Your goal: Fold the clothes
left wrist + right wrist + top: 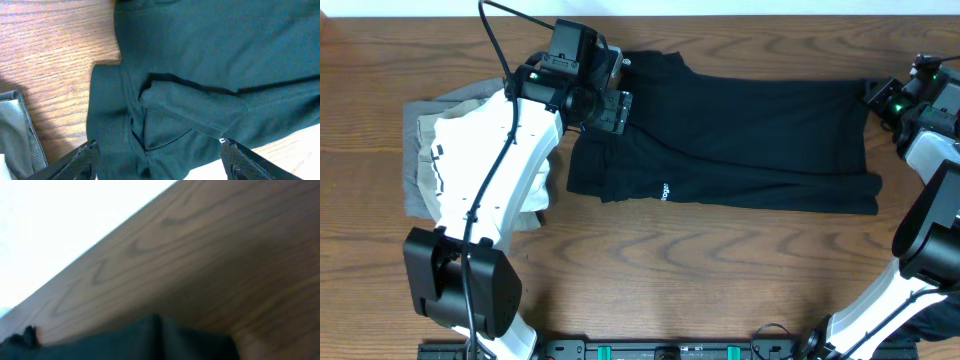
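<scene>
A black garment lies flat across the wooden table, with a small white logo near its lower left. My left gripper hovers over its left end, open, not holding anything. In the left wrist view the two fingers straddle the folded black fabric with a raised fold. My right gripper is at the garment's upper right corner. In the right wrist view, black fabric rises in a pinched peak between the jaws; the fingers themselves are hidden.
A pile of grey and cream clothes lies at the left, partly under my left arm, and shows in the left wrist view. The table's far edge runs just behind the garment.
</scene>
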Tool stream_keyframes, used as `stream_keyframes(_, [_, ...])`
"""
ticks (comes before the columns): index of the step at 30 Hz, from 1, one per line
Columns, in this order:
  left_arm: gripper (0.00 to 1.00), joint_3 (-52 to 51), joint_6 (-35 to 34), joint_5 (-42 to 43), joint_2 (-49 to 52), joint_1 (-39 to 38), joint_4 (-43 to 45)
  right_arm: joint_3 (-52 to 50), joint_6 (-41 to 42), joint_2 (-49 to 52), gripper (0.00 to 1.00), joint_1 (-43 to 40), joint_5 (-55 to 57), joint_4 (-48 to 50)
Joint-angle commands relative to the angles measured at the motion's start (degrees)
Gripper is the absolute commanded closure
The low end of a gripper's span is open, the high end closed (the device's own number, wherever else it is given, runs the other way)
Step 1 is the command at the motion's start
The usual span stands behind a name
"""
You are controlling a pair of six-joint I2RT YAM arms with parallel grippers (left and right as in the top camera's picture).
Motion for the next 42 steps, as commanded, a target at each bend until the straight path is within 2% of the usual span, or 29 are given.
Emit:
stream_keyframes(1, [0.21,0.9,0.2,0.5,0.5,0.5,-0.2,0.3,-1.4,0.1,0.75,-0.3,-0.9,-1.5])
stream_keyframes(3, [0.21,0.9,-0.2,0.5,0.5,1.0,-0.5,0.3,-1.6,0.1,0.64,-0.9,-0.9,-3.0])
stream_keyframes(5, [0.21,1.1,-1.2,0.6,0.4,2.1,-1.4,0.3,-1.8,0.1,0.6,-1.5,-0.9,-4.9])
stream_keyframes(11, [0.16,6.1,1.0,3.4,0.5,5.7,-3.1,1.9,-2.5,-2.2,0.57,-2.9,-3.0,-12.8])
stream_keyframes(16, [0.11,15.7,2.6,3.4,2.1,6.8,-2.6,13.9,-8.2,-4.0,0.55,-1.2,-2.4,-30.6])
stream_keyframes(21, [0.09,27.1,1.8,4.5,10.7,7.0,-2.6,27.1,-11.8,-3.9,0.49,0.9,4.4,-45.6])
stream_keyframes(26, [0.09,36.0,0.8,8.3,23.9,6.9,-2.0,32.6,-11.9,-3.9,0.43,1.1,4.6,-53.5])
stream_keyframes(34, [0.13,37.2,0.7,8.3,37.6,6.8,11.2,32.8,-13.5,-3.9,0.44,2.3,2.2,-59.1])
stream_keyframes(37, [0.14,37.2,-1.3,8.3,40.6,6.8,15.7,32.8,-14.3,-3.9,0.44,3.4,2.3,-60.7])
stream_keyframes(42, [0.23,37.2,-4.9,9.2,44.7,6.6,22.6,32.7,-14.5,-3.9,0.44,5.5,4.8,-61.9])
